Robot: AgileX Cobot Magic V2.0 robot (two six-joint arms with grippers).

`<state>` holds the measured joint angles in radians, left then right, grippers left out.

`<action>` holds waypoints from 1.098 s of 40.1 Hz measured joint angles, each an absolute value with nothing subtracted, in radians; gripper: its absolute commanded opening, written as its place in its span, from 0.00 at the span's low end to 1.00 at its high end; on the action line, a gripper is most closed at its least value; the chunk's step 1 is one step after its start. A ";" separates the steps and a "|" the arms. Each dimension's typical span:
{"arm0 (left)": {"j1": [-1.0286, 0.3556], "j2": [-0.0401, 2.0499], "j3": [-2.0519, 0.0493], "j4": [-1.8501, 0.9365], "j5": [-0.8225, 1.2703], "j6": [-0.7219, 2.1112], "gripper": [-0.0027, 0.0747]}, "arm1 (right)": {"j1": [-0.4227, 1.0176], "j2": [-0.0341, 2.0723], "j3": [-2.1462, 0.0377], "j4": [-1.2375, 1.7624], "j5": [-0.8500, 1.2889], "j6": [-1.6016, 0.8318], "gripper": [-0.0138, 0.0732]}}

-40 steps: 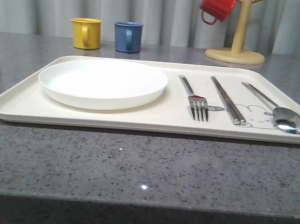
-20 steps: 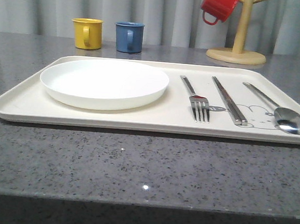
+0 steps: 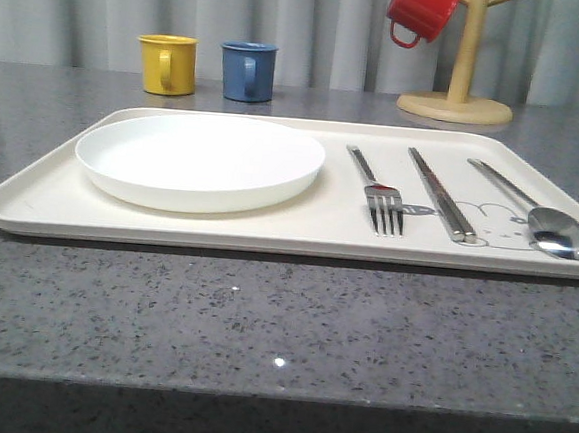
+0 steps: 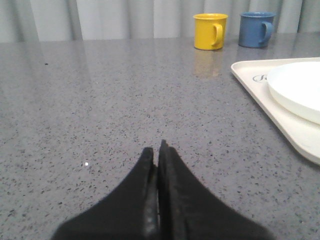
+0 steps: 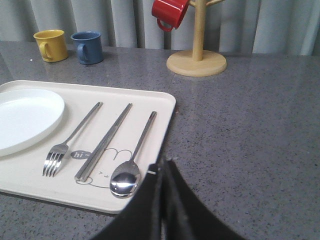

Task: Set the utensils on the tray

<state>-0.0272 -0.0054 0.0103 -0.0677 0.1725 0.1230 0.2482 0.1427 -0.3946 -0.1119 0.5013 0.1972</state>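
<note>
While the front view gives the tray with one plate, fork, chopsticks, spoon, wrist views add two closed, empty pincers: left over bare counter, right by the spoon.

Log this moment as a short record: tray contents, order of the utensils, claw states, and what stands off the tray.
tray: holds white plate at left, utensils at right
utensil order, left to right: fork, chopsticks, spoon
left claw: shut, empty, over bare table
right claw: shut, empty, near the spoon bowl
off tray: yellow mug, blue mug, red mug on wooden mug tree
</note>
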 measured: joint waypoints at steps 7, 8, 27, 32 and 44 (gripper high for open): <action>-0.027 -0.005 0.010 -0.068 0.167 0.123 0.01 | 0.248 0.143 -0.395 -0.112 0.501 0.196 0.08; -0.027 -0.005 0.010 -0.068 0.167 0.123 0.01 | 0.248 0.143 -0.395 -0.112 0.501 0.196 0.08; -0.027 -0.005 0.010 -0.068 0.167 0.123 0.01 | 0.248 0.143 -0.395 -0.112 0.503 0.196 0.08; -0.027 -0.005 0.010 -0.068 0.167 0.121 0.01 | 0.248 0.143 -0.395 -0.112 0.503 0.196 0.08; -0.027 -0.005 0.010 -0.068 0.167 0.121 0.01 | 0.194 0.097 -0.255 -0.095 0.347 0.106 0.08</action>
